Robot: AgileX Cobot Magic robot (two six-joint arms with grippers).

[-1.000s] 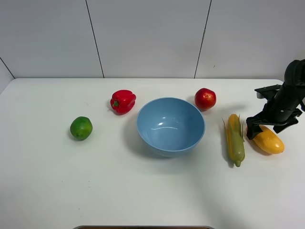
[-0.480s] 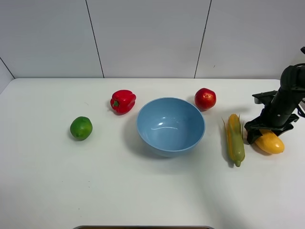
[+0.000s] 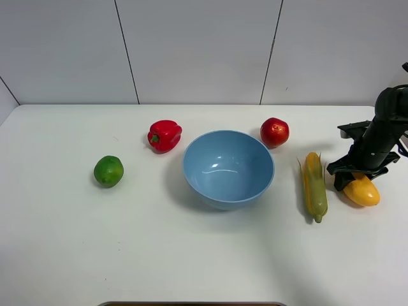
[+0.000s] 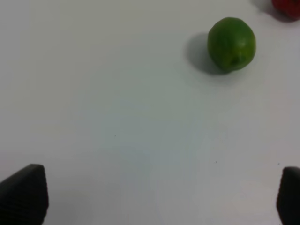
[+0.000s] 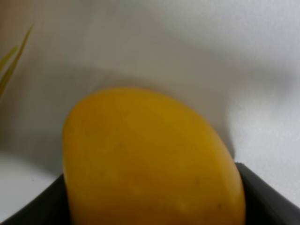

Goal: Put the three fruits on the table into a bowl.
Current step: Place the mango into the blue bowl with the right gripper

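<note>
The yellow-orange mango (image 3: 362,190) lies at the right end of the white table (image 3: 159,255). My right gripper (image 3: 354,175) is down over its far end, shut on it. In the right wrist view the mango (image 5: 150,159) fills the space between the dark fingers (image 5: 33,208) of my right gripper (image 5: 150,206). The red apple (image 3: 275,132) sits behind and to the right of the light-blue bowl (image 3: 217,194), which holds nothing. The green lime (image 3: 108,171) rests at the left. My left gripper (image 4: 150,197) hangs open above bare table, well short of the lime (image 4: 232,44).
A red bell pepper (image 3: 164,135) stands behind and left of the bowl; its edge (image 4: 287,7) shows in the left wrist view. A corn cob in green husk (image 3: 314,185) lies between bowl and mango, close beside my right gripper.
My right gripper's jaws have closed in on the mango, which has shifted slightly. The left gripper and the other objects have not moved.
</note>
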